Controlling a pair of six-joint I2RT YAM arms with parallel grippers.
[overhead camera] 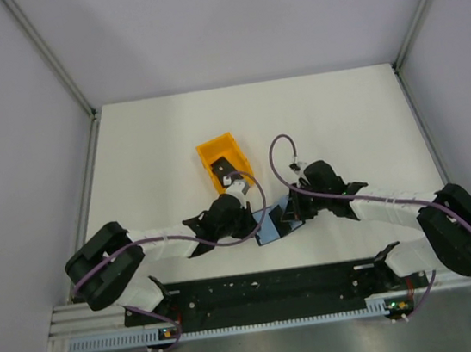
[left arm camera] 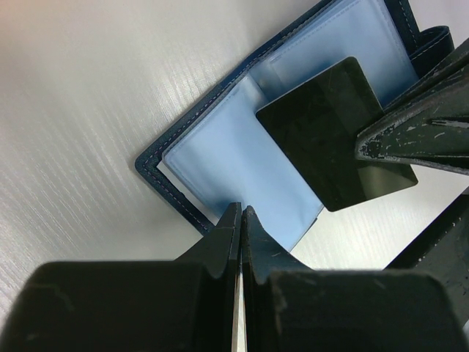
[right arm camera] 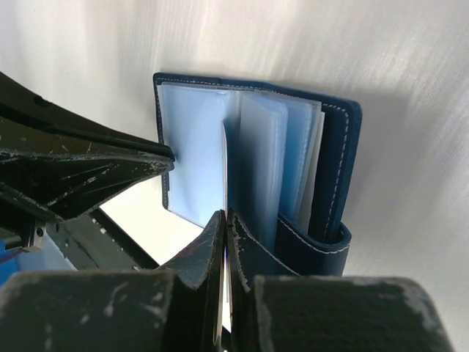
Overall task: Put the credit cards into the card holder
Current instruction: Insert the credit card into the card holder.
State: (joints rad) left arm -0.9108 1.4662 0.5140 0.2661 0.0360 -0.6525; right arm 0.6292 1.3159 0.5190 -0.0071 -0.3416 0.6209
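Note:
The card holder (left arm camera: 220, 158) lies open on the table, navy outside with light blue sleeves, and shows between the arms in the top view (overhead camera: 269, 231). My right gripper (right arm camera: 226, 214) is shut on a black credit card (left arm camera: 326, 132). It holds the card tilted over the open sleeves, and in the right wrist view the card is edge-on (right arm camera: 223, 165) beside the stack of sleeves (right arm camera: 267, 161). My left gripper (left arm camera: 242, 211) is shut, its tips on the holder's left edge. The second card is not in view.
An orange plastic bin (overhead camera: 220, 156) stands just behind the left wrist. The right gripper's fingers (left arm camera: 418, 128) cross the right side of the left wrist view. White walls with metal rails enclose the table (overhead camera: 341, 119) on the left and right.

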